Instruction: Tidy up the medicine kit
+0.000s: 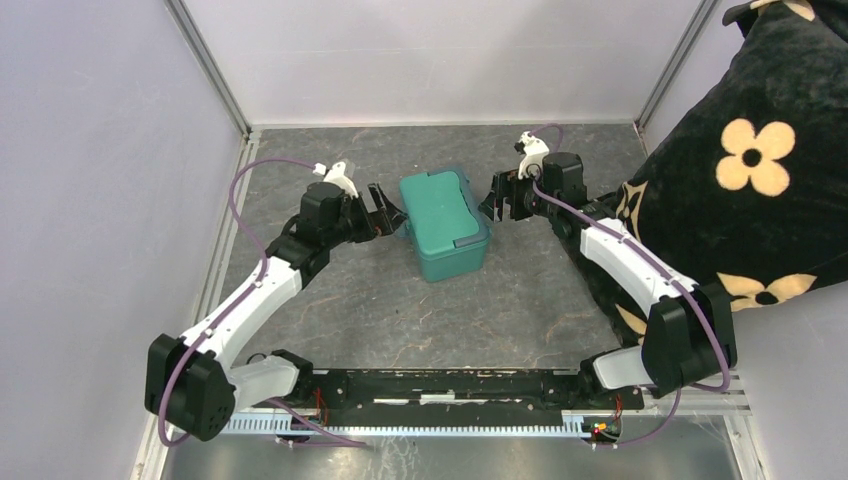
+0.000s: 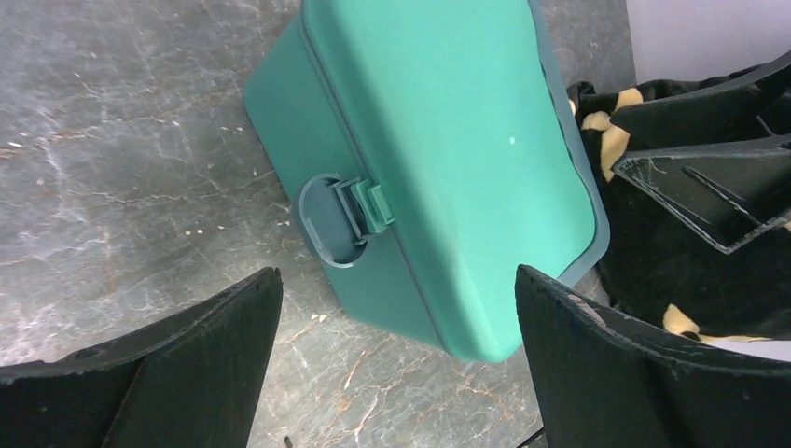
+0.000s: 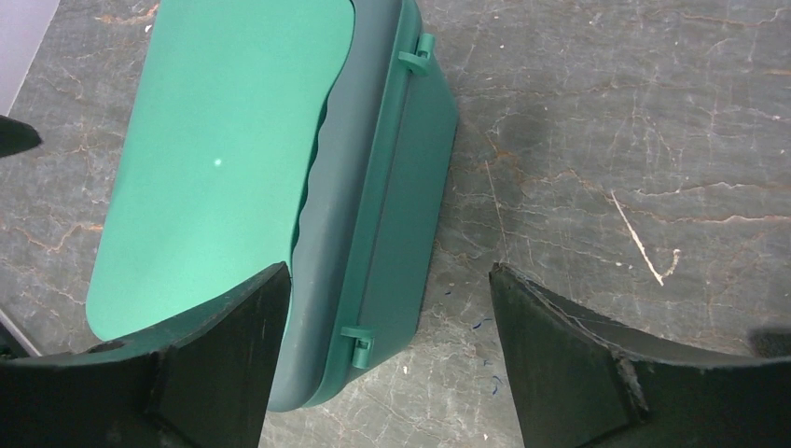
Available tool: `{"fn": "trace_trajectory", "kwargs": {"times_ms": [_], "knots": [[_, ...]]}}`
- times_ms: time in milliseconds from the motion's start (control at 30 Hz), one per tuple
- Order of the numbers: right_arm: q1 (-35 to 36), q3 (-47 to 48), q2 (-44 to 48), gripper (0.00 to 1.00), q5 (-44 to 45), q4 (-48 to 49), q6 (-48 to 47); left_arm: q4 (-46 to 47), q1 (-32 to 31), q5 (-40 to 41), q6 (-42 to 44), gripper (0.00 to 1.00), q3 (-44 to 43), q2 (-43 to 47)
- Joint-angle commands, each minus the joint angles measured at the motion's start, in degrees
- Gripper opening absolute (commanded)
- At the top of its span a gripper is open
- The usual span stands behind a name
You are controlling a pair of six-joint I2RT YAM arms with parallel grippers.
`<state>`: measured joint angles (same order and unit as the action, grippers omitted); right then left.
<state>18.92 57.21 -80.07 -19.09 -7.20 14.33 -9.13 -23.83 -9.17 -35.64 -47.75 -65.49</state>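
We see the medicine kit (image 1: 444, 222) sitting with its lid down at the middle of the tabletop (image 1: 400, 320), latch (image 2: 354, 213) toward the left side. Our left claw (image 1: 387, 215) flanks it on the left and our right claw (image 1: 498, 203) on the right. Both are spread wide and empty, probably so placed to steady the box from either side.

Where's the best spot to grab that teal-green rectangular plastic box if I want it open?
Probably the small front latch on the teal-green rectangular plastic box, approached from that long side, opposite the two hinges. The lid is shut, smooth and round-cornered, so the protruding latch tab looks like the only pinchable part.
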Motion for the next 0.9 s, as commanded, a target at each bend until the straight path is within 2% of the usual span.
{"fn": "trace_trajectory", "kwargs": {"times_ms": [0,267,533,867], "knots": [[0.05,-0.43,0.59,0.87,-2.88,3.84,1.65,8.21,0.27,-4.09,-4.92,1.00,2.23,-2.68],[0.03,-0.05,-1.84,0.93,-6.47,4.96,3.12,6.67,0.50,-0.79,-6.89,1.00,1.82,-7.58],[0.65,2.50,-7.61,0.94,-7.99,5.01,4.12,12.01,0.53,-1.96,-9.35,1.00,2.38,-11.44],[3.87,1.26,-9.85,0.72,-8.09,5.53,5.11,13.26,0.50,-3.09,-11.65,1.00,1.25,-13.31]]}}
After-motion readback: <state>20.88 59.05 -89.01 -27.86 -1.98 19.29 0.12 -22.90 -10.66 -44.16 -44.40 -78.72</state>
